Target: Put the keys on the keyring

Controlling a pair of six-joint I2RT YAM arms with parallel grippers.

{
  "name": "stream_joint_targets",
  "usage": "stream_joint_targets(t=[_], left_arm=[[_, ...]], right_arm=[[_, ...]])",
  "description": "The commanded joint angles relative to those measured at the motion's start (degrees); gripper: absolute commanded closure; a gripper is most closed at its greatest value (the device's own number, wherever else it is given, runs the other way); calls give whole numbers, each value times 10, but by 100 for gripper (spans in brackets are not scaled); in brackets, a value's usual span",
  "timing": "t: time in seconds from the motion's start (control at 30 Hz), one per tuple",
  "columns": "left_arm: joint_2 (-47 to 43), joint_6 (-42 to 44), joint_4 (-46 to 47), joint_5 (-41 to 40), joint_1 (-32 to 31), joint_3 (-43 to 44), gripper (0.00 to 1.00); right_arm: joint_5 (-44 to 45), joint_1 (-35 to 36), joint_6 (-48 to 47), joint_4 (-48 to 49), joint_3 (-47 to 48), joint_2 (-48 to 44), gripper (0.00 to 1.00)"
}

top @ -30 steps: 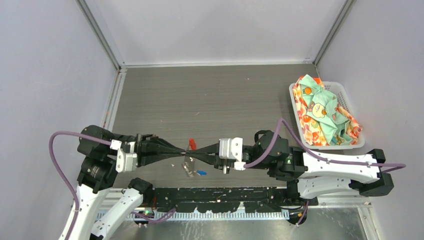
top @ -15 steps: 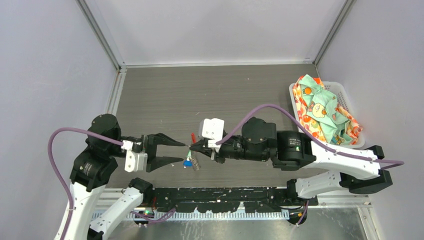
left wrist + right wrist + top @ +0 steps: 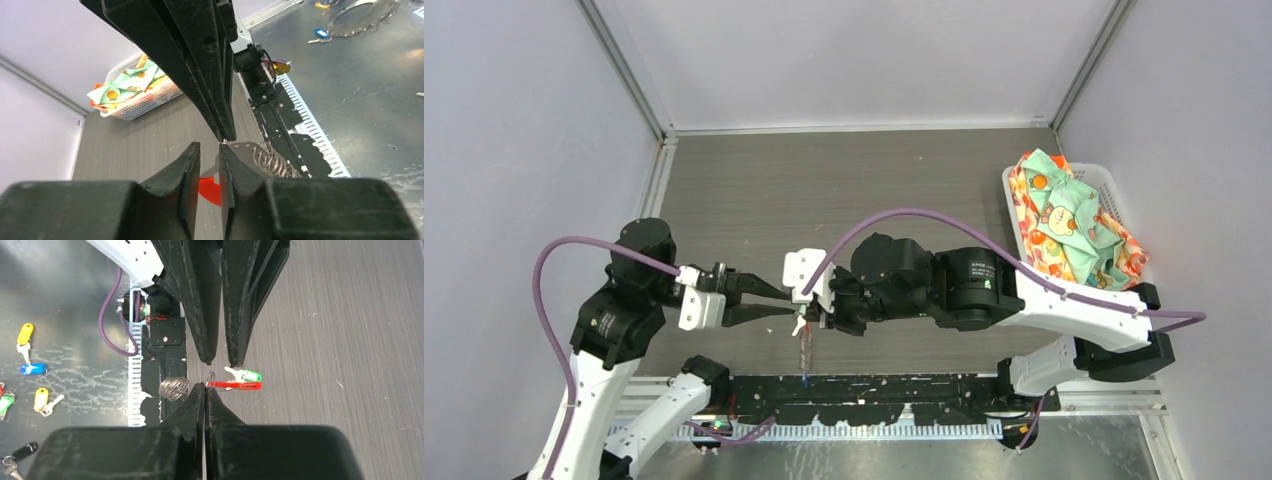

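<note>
**Right pincer nips the keyring, left pincer meets it tip to tip**

In the right wrist view, the right gripper [image 3: 205, 388] rises from the bottom edge with its fingers pressed together on the keyring [image 3: 212, 380]. The pinch sits where a small metal ring meets the red loop [image 3: 242, 386]; which of the two it actually nips is too fine to tell. From there the red loop runs flat toward the right of the frame, its long axis crosswise to both pincers. The coiled chain [image 3: 173, 389] bunches on the left side of the fingers. A green-headed key [image 3: 248, 375] lies just beside the loop on its upper side, roughly parallel to it. Whether it is threaded on cannot be made out.

The left gripper [image 3: 221, 363] comes down from the top of the frame, directly opposite. Its fingers are a little spread with nothing between them, and its tips stop just short of the ring. The ring lines up with the left-hand tip, and the key lies near the right-hand tip. The left arm therefore looks placed for a short advance onto the key or loop, while the right arm holds the ring above the wood-grain table [image 3: 350, 340].
</note>
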Motion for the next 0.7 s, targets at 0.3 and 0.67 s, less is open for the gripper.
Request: stream_joint_targets(t=[0.3,0.67], left_arm=[[10,-1,-67,35,0,22,67],[38,158,-233,-20,-27,47,76]], right_arm=[[-29,-2,-1,-30,80,30,99],[-31,-6,0,-54,109,55,99]])
